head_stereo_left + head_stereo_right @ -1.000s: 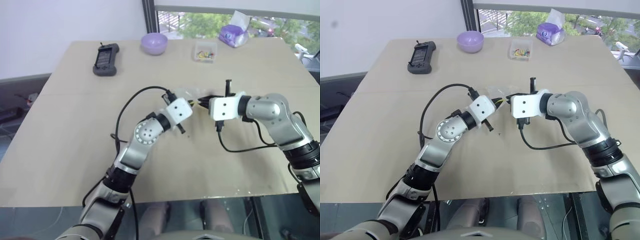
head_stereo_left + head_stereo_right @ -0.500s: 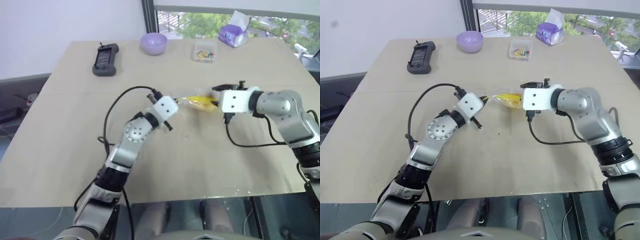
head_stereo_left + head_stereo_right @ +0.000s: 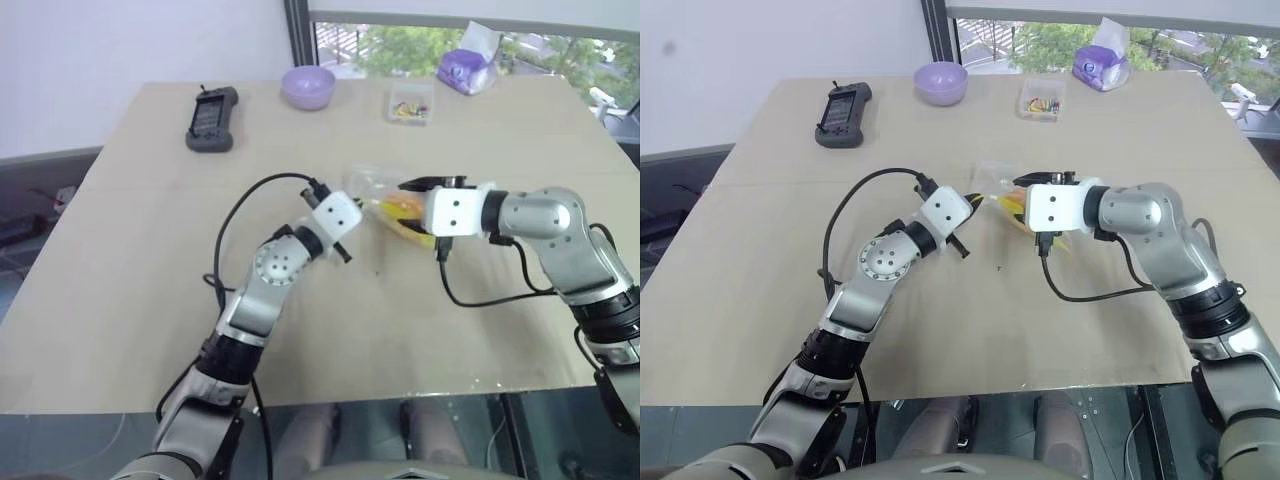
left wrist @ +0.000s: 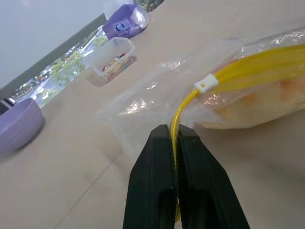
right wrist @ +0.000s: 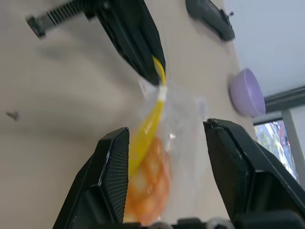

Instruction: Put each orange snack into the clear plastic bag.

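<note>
The clear plastic bag hangs over the middle of the table, with the orange snack inside it. My left gripper is shut on the end of the bag's yellow zip strip. The snack shows through the plastic past the strip's white slider. My right gripper comes in from the right and is open. Its two fingers stand on either side of the bag and the snack, with the left gripper beyond them.
At the table's far side lie a black handheld device, a lilac bowl, a small clear box of coloured bits and a purple tissue pack. A black cable loops beside my left forearm. The near tabletop is bare.
My right gripper has gone from shut to open. It pulled away to the right along the strip, then came back towards the left gripper. The bag is spread out, reaching under the right gripper.
</note>
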Controlling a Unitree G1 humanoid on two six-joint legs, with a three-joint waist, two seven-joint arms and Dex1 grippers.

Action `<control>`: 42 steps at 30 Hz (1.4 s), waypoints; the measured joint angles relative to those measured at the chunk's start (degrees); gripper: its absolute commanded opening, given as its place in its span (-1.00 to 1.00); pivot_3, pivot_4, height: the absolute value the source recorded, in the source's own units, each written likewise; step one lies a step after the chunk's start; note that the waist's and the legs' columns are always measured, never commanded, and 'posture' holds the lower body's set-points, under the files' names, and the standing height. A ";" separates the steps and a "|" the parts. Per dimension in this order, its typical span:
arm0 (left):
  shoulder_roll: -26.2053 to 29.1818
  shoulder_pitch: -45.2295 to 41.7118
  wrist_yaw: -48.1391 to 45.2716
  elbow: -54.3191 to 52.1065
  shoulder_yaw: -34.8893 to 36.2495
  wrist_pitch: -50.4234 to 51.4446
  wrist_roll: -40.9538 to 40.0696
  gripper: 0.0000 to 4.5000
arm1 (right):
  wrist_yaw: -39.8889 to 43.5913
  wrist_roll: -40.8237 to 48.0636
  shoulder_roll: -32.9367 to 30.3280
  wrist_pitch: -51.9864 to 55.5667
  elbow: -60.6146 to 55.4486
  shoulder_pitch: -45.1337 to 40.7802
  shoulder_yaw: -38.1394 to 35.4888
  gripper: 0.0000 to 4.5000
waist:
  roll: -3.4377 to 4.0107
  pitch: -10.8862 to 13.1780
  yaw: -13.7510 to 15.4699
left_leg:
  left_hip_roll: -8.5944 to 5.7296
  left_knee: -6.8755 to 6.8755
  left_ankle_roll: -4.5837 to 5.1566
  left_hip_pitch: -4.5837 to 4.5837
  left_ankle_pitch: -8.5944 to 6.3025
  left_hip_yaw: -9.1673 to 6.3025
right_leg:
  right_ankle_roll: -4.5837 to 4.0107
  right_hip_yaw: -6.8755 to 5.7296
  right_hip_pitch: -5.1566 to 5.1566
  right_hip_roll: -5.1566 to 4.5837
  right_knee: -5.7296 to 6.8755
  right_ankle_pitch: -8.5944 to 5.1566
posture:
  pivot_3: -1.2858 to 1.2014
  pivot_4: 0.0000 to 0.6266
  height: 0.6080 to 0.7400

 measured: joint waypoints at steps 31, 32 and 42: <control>2.60 2.45 -2.85 -0.66 -1.83 -11.00 1.86 -1.00 | -1.56 0.74 8.02 13.87 -1.72 0.56 0.56 -0.97 | 0.01 0.00 -0.04 | 0.00 0.00 0.00 0.00 0.00 -0.02 | 0.00 0.00 -0.01 0.00 0.02 0.00 | 0.03 -0.52 1.00; 2.55 2.45 -2.85 -0.66 -1.82 -11.01 1.86 -1.00 | -1.59 0.73 8.02 13.87 -1.72 0.56 0.56 -0.97 | 0.01 0.00 -0.05 | 0.00 0.00 0.00 0.00 0.00 -0.02 | 0.00 -0.01 -0.01 0.00 0.02 0.00 | 0.03 -0.52 1.00; 1.71 2.45 -2.90 -0.58 -1.91 -11.24 1.85 -1.00 | -1.88 0.29 7.23 12.22 -1.71 0.88 0.56 -0.97 | 0.01 0.00 -0.05 | -0.01 0.00 0.00 0.00 0.00 -0.02 | 0.00 -0.01 -0.01 0.00 0.02 0.00 | 0.03 -0.52 1.00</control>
